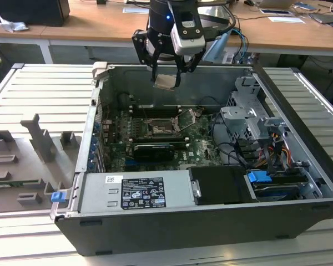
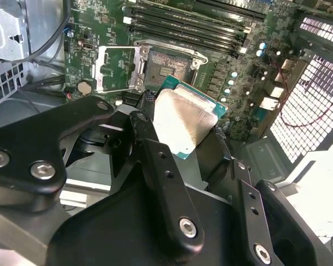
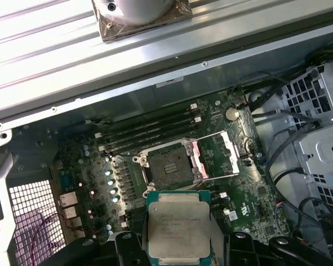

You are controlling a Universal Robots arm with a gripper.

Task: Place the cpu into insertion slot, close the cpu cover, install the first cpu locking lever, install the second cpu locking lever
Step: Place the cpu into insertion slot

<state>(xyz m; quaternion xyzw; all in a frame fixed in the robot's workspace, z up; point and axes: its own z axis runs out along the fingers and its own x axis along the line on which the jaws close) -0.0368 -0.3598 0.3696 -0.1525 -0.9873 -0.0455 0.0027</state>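
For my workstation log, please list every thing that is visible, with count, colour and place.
computer case: one, dark grey, open, centre of the exterior view.
slatted table: one, pale grey, under the case.
motherboard: one, green, inside the case.
insertion slot: one, dark, empty, on the motherboard.
cpu cover: one, silvery, swung open beside the slot.
memory slots: several, black, beside the slot.
power supply: one, silvery, labelled, inside the case.
drive cage: one, grey, case's end at the exterior view's right.
fixture tray: one, grey, at the exterior view's left.
wooden desks: seemingly two, light brown, behind the case.
cpu: one, grey-topped, held above the motherboard.
gripper: one, black, shut on the cpu.
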